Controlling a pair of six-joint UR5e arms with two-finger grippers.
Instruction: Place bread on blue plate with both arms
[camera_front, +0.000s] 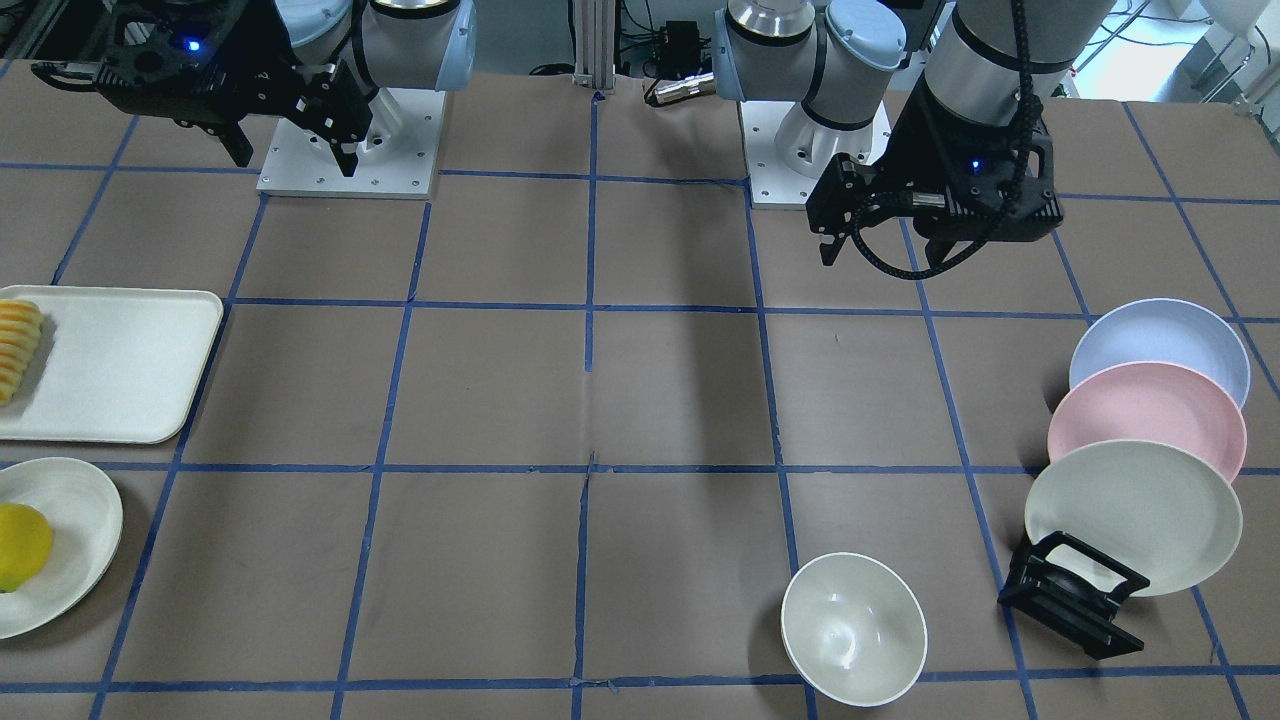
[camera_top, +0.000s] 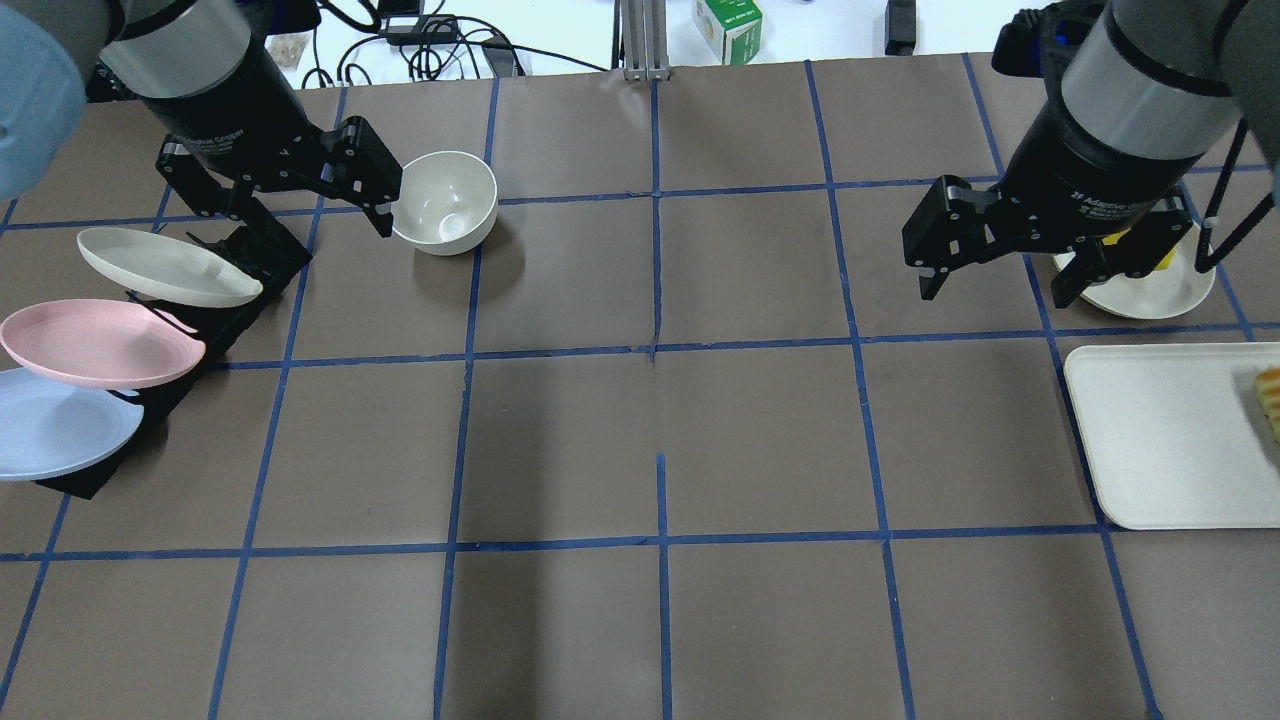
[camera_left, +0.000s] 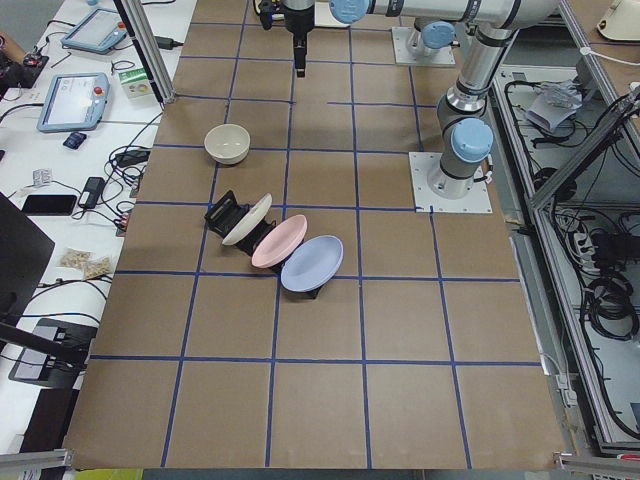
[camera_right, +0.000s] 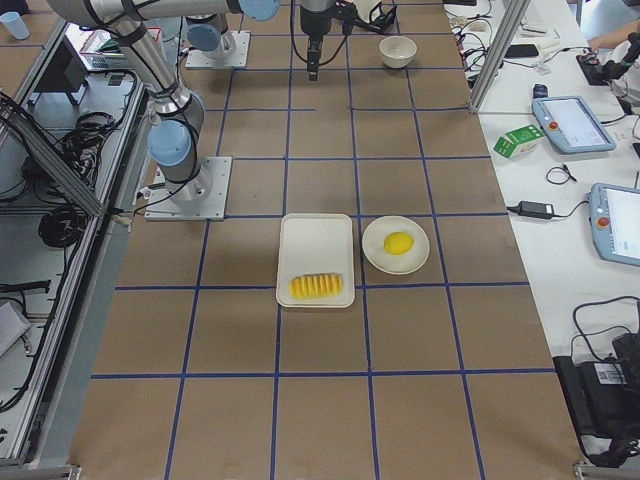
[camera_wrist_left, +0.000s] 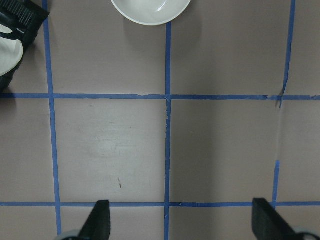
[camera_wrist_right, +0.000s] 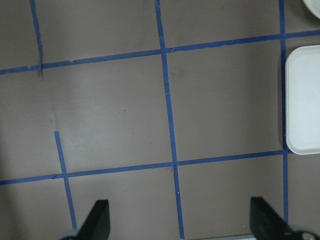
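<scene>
The bread (camera_front: 18, 350), a ribbed yellow-orange loaf, lies at the end of a white tray (camera_front: 120, 365); it also shows in the overhead view (camera_top: 1270, 395) and the right side view (camera_right: 320, 287). The blue plate (camera_front: 1160, 345) leans in a black rack (camera_front: 1075, 590) at the other end of the table, and shows in the overhead view (camera_top: 60, 425). My left gripper (camera_top: 320, 225) hangs open and empty above the table near the rack. My right gripper (camera_top: 995, 295) hangs open and empty beside the tray. Both wrist views show wide-apart fingers over bare table.
A pink plate (camera_front: 1147, 418) and a cream plate (camera_front: 1130, 515) lean in the same rack in front of the blue one. A white bowl (camera_top: 445, 200) stands near my left gripper. A yellow lemon (camera_front: 20, 545) sits on a white plate (camera_front: 80, 540) beside the tray.
</scene>
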